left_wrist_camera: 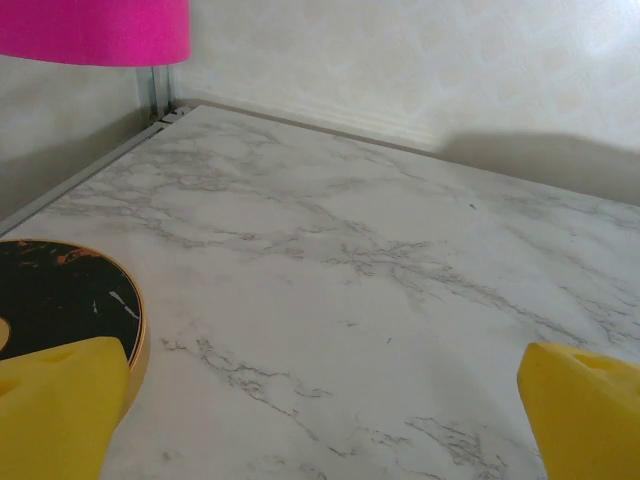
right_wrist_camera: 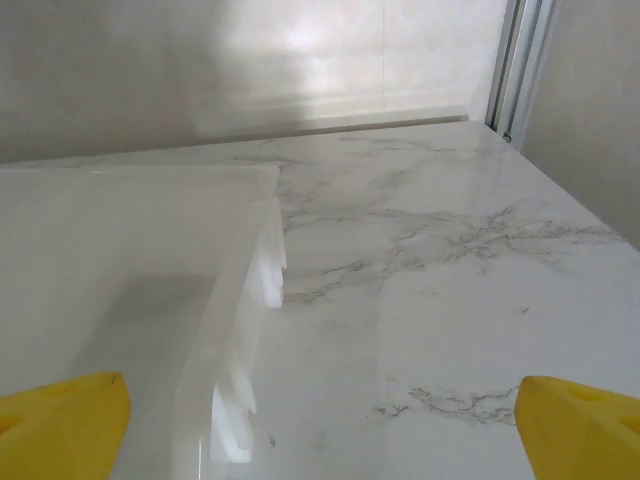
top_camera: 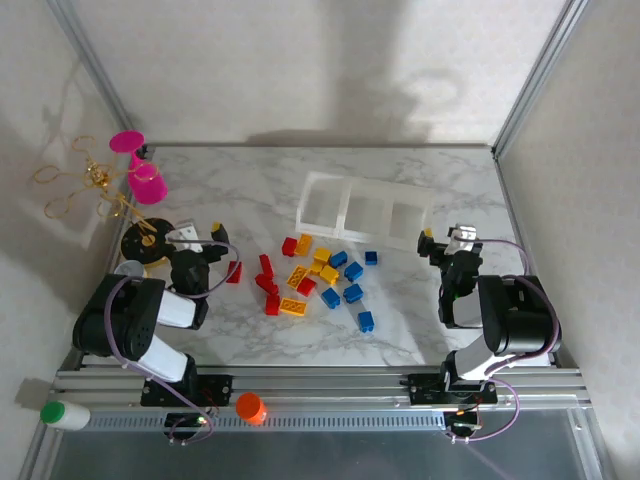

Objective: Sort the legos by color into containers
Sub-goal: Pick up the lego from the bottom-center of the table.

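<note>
Several red, yellow and blue legos [top_camera: 320,280] lie loose in the middle of the marble table, one red brick [top_camera: 233,272] off to the left of the group. The clear three-compartment containers tray [top_camera: 365,210] stands behind them, its compartments looking bare; its corner also fills the left of the right wrist view [right_wrist_camera: 130,250]. My left gripper [top_camera: 200,235] [left_wrist_camera: 320,420] is open over bare marble left of the bricks, nothing between its yellow fingertips [left_wrist_camera: 55,410]. My right gripper [top_camera: 447,237] [right_wrist_camera: 320,425] is open just right of the tray, holding nothing.
A pink cup [top_camera: 147,183] [left_wrist_camera: 95,30] and a gold wire ornament [top_camera: 85,185] stand at the far left, with a black gold-rimmed disc [top_camera: 148,243] [left_wrist_camera: 60,300] beside my left gripper. An orange cap [top_camera: 250,407] and a green-capped bottle [top_camera: 60,413] rest on the front rail.
</note>
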